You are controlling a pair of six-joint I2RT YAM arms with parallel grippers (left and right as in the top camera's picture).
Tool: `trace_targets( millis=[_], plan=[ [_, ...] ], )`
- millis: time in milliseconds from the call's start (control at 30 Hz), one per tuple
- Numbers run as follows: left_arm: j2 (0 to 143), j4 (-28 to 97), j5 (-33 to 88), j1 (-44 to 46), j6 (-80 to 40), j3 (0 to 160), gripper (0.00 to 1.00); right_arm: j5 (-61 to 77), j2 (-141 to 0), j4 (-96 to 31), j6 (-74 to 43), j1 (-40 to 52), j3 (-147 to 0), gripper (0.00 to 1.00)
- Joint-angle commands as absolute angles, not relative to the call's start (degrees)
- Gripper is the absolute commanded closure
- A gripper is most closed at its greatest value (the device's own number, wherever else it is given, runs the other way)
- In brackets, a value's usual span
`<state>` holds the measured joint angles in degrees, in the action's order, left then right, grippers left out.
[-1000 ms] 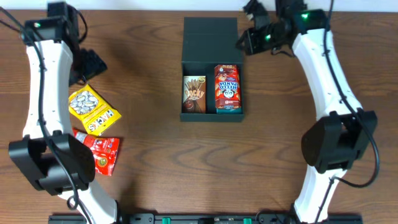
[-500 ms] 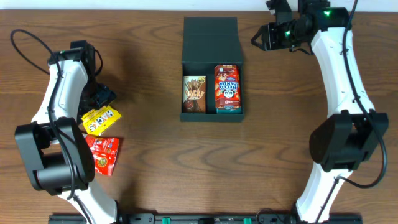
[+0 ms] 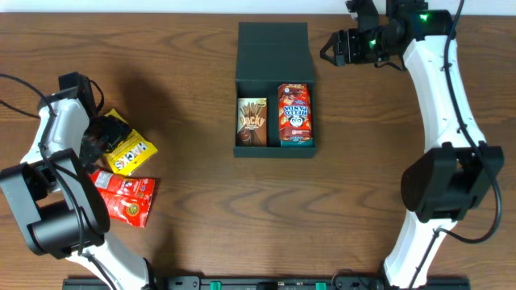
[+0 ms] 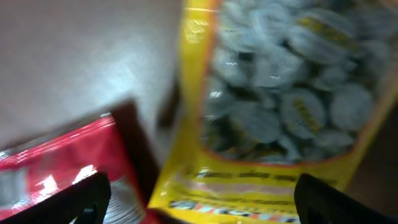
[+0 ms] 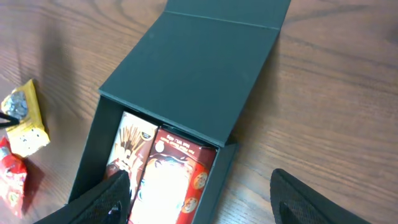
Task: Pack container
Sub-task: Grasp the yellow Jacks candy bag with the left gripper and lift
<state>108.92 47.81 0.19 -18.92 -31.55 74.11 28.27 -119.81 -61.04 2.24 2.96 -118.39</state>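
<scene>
The container (image 3: 274, 149), a dark box, sits at the table's centre. Its flap lid (image 3: 272, 50) is spread out behind it. Inside lie a brown Pocky box (image 3: 251, 122) and a red panda biscuit box (image 3: 294, 113). My right gripper (image 3: 332, 48) hangs open beside the lid's right edge. The right wrist view looks down on the lid (image 5: 199, 68) and the red box (image 5: 177, 180), with nothing between the gripper's (image 5: 202, 205) fingers. My left gripper (image 3: 101, 137) is open, low over a yellow candy bag (image 3: 133, 151). That bag (image 4: 280, 106) fills the left wrist view between the fingertips (image 4: 87, 199).
A red snack pack (image 3: 127, 197) lies just below the yellow bag, its corner (image 4: 62, 162) under my left finger. Both packs also show at the left of the right wrist view, the yellow bag (image 5: 25, 118) above the red pack (image 5: 12, 180). Bare wood surrounds the container.
My right gripper has opened and drawn back from the lid's right edge. My left arm has swung down, onto the yellow bag.
</scene>
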Motion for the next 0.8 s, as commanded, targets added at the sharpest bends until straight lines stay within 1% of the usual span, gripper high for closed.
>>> trace_targets(
  millis=[0,267,533,567,600,733,767],
  plan=[
    [109.0,45.5,3.0,-18.0,-25.5,73.8,0.05,28.9,-119.2,-61.1,0.2,3.0,-119.0,0.29],
    [110.0,41.2,2.5,-18.0,-22.0,73.7,0.05,29.0,-119.2,-62.4,-0.9,3.1,-119.0,0.31],
    [114.9,40.8,5.0,-18.0,-22.0,73.7,0.05,29.0,-119.2,-62.6,-1.9,3.1,-119.0,0.31],
    [115.0,40.6,5.0,-18.0,-22.1,73.7,0.02,29.0,-119.2,-62.5,-2.3,3.1,-119.0,0.32],
    [115.0,40.4,5.0,-18.0,-22.1,73.7,0.05,29.0,-119.2,-62.5,-2.4,3.1,-119.0,0.32],
    [115.0,40.2,5.0,-18.0,-23.2,73.9,0.35,28.9,-119.2,-62.5,-2.6,3.1,-119.0,0.33],
    [115.0,40.2,5.0,-18.0,-23.4,74.2,0.45,28.9,-119.2,-62.5,-2.6,3.1,-119.0,0.34]
  ],
)
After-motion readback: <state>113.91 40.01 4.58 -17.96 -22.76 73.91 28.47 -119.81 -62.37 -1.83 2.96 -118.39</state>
